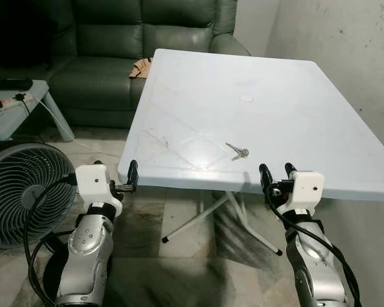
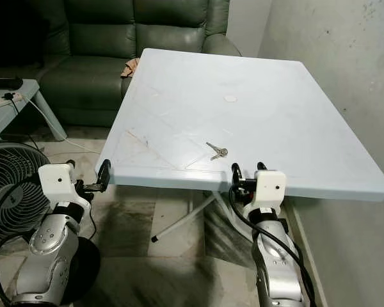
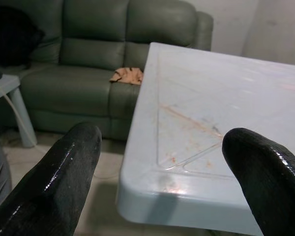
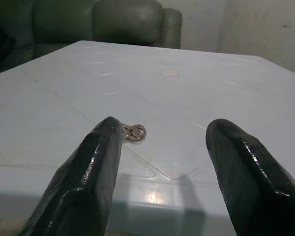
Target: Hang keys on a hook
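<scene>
With the keys (image 1: 237, 151) lying flat near the front edge of the table (image 1: 294, 83), carry your wide-open right claw (image 1: 276, 173) up over that edge and pinch the ring, keeping the equally spread left claw (image 1: 132, 176) clear.

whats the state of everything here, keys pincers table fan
keys: lying flat on the table near its front edge, not held
left pincer: open, at the table's front left corner, holding nothing
right pincer: open, at the front edge just short of the keys, holding nothing
table: upright, top bare apart from the keys
fan: standing on the floor; running or not, cannot tell
</scene>
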